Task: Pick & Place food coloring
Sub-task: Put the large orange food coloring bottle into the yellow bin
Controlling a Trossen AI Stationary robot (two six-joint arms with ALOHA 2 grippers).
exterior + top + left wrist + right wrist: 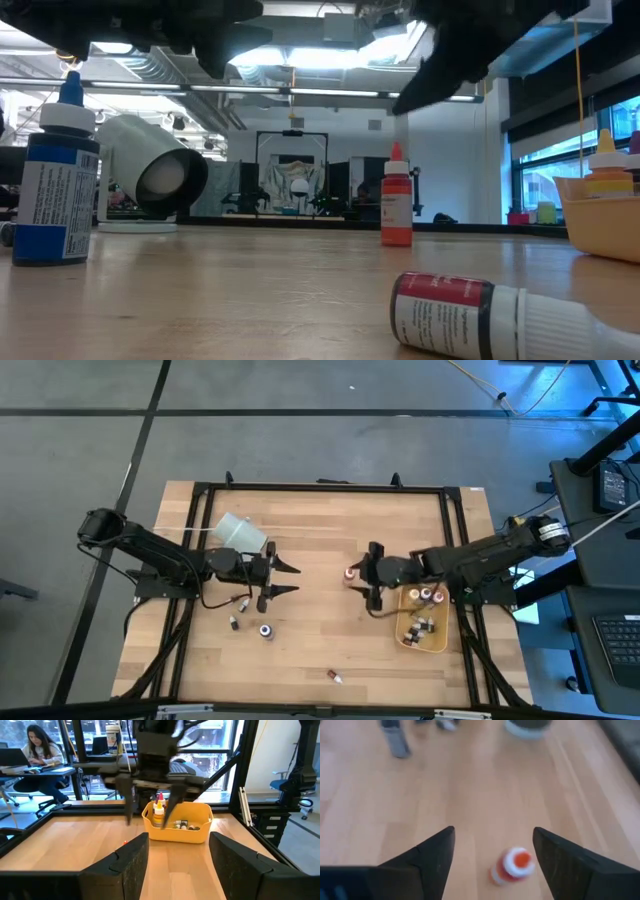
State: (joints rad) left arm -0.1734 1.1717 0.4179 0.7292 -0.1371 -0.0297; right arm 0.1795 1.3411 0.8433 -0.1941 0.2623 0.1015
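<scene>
1. A desk [320, 550] of pale wood planks inside a black metal frame is seen from above, set on a grey floor [300, 430] crossed by dark lines
2. Beyond the desk, a bright room with large windows is shown in the left wrist view, where a person [37, 747] is seated at another table
3. The right claw [374, 575] is held near the middle of the desk with its fingers spread wide and nothing held between them; a small red-orange bottle [512, 866] with a pale collar stands upright on the desk below the open fingers
4. The left claw [285, 579] is also spread and empty, hovering left of centre, well apart from the right claw
5. A tan oblong tray [438, 643] with rounded corners lies beside the right arm, and several small bottles are gathered inside it, one with a yellow body and pale tip [158, 812]
6. Loose bottles are scattered on the desk below the left arm, among them a blue bottle [55, 175] standing upright with a printed label
7. A red-labelled bottle [480, 317] lies on its side near the front edge
8. A small white lamp with a tilted head stands on its round base beside the left arm
</scene>
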